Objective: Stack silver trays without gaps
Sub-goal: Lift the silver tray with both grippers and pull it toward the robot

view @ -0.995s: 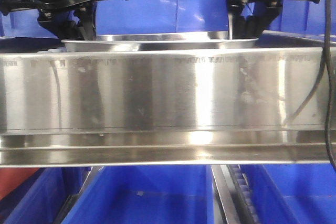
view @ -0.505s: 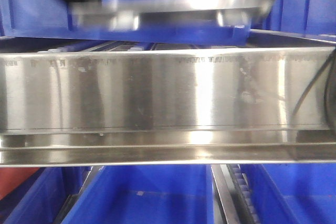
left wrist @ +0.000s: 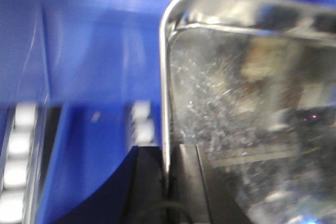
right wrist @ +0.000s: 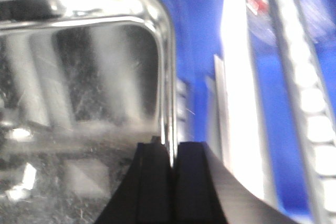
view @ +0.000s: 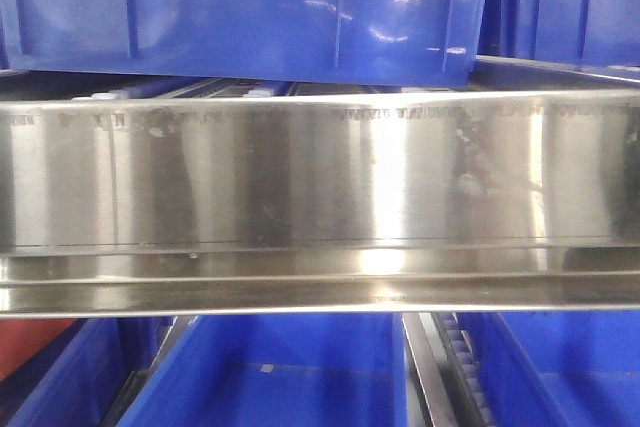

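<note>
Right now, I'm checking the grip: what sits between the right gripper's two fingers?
The thin rim of the silver tray, pinched by the right gripper between its fingers; the right wrist view shows it.

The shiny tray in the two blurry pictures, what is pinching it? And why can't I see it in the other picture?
A robot with two arms took these. The blurry pictures come from cameras on its wrists. In one, the left arm's fingers pinch the rim of a silver tray. In the other, the right arm's fingers pinch a tray rim too. The third camera looks forward and sees no tray or arms, only a long steel rail and blue bins.
</note>
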You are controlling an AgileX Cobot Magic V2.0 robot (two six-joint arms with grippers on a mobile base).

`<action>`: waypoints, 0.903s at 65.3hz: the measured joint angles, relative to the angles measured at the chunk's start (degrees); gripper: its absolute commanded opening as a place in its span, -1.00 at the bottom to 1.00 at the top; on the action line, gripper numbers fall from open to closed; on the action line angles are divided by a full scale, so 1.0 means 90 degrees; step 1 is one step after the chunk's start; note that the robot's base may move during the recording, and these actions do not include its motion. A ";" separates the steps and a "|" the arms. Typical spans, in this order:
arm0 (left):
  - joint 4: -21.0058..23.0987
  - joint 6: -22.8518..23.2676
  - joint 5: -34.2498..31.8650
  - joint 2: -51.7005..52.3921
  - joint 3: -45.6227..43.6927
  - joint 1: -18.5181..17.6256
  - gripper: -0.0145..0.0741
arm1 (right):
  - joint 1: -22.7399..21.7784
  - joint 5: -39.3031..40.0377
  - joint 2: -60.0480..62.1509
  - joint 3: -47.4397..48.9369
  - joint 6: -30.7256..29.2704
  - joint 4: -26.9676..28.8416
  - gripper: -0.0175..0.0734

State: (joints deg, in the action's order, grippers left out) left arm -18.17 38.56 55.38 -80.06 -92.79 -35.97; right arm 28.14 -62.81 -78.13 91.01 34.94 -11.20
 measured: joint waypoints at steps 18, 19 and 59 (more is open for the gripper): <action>-0.0013 -0.0139 0.0355 0.0019 -0.0641 0.0000 -0.71 | 0.0015 -0.0016 0.0086 0.0471 0.0016 0.0071 -0.78; -0.0013 -0.0139 0.0366 0.0019 -0.0653 0.0000 -0.71 | 0.0015 -0.0034 0.0086 0.0515 0.0016 0.0071 -0.78; 0.0074 -0.0139 0.0487 0.0019 -0.0646 0.0000 -0.71 | 0.0015 -0.0155 0.0086 0.0612 0.0002 0.0134 -0.79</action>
State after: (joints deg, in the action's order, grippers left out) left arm -17.50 37.31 59.75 -79.89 -98.61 -35.97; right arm 28.27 -64.20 -77.36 96.51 34.96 -9.99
